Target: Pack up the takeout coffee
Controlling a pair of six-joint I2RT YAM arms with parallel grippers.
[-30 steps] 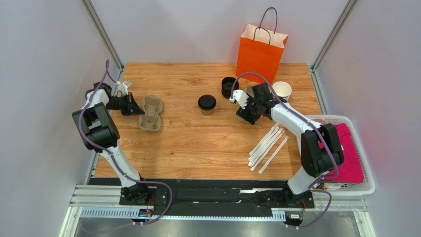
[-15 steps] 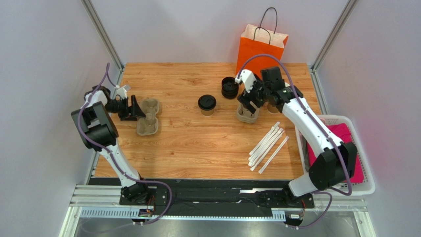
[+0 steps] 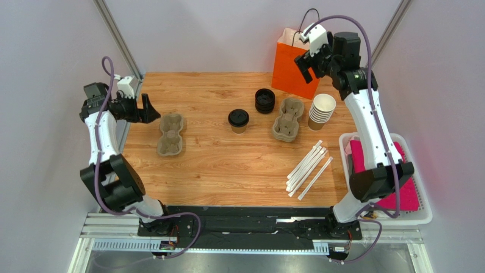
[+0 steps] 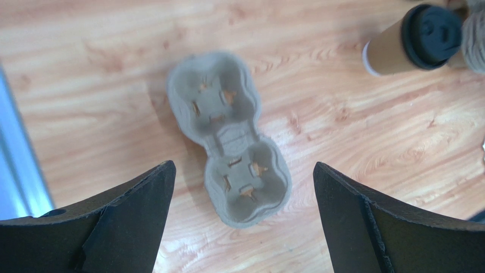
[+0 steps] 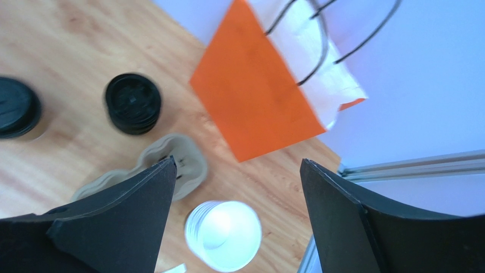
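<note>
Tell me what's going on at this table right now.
Nothing is held at the moment. The left gripper hangs open above a grey moulded-pulp two-cup carrier on the left of the wooden table. The right gripper is open, raised by the orange paper bag at the back. The tan paper coffee cup with its round black lid stands alone mid-table, between that carrier and a second pulp carrier, not yet packed.

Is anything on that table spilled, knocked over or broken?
Nothing is spilled or toppled. The lidded coffee cup, orange bag and cup stack stand upright, and both cardboard carriers lie flat. Only the white straws look untidy, lying loose in a fanned pile.
</note>
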